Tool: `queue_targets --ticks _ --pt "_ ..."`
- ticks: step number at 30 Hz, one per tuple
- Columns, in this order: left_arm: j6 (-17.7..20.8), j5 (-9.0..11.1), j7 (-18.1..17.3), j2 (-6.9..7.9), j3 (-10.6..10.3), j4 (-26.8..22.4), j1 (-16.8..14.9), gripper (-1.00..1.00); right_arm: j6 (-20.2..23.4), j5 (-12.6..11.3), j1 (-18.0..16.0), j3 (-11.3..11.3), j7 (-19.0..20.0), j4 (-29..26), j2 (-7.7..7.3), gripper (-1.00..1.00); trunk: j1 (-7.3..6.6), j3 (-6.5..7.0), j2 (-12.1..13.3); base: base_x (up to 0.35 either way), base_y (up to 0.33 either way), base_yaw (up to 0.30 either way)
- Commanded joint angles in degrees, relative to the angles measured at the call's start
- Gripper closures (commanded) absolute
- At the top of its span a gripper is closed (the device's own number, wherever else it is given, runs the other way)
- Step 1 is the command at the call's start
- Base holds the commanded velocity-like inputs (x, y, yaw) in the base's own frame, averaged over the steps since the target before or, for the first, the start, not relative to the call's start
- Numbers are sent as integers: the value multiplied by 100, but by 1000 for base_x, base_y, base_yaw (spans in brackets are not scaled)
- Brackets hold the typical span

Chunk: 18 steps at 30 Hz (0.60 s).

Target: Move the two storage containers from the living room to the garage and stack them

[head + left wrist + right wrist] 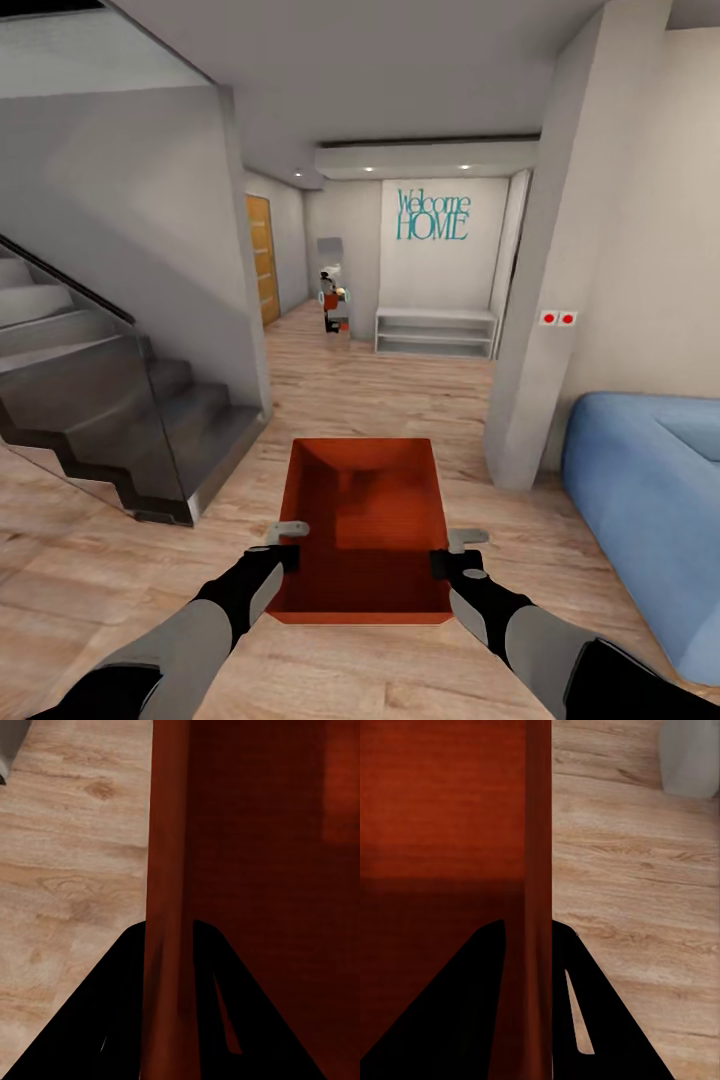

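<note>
Item carried: one storage container point(365, 530), orange-red, open-topped, held level in front of me above the wood plank floor point(420, 400).
Left gripper point(283, 553): my jaws are closed across the container's left wall, one finger inside, one outside.
Right gripper point(450, 560): same pinch on the right wall, opposite the left hold.
Grip check, wrist views: the thin wall point(166, 870) runs straight between my fingers on each side point(536, 855); no bowing seen.
Handling judgement: empty, so likely light; thin walls may flex or slip if I squeeze unevenly.
Best hold: both long walls, mid-length, kept level.
Location: hallway beside the stairs point(120, 400) and blue sofa point(650, 500); garage not reached.
</note>
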Motion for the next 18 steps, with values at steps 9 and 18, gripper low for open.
queue_targets --ticks 9,18 --pt "44 -81 158 153 20 -23 -3 100 -36 -40 -5 -24 -38 11 -142 100 6 -11 -10 322 0 0" --pt "43 -77 115 191 28 -30 -3 100 -36 -38 -5 -26 -38 11 -151 100 6 -11 -10 323 0 0"
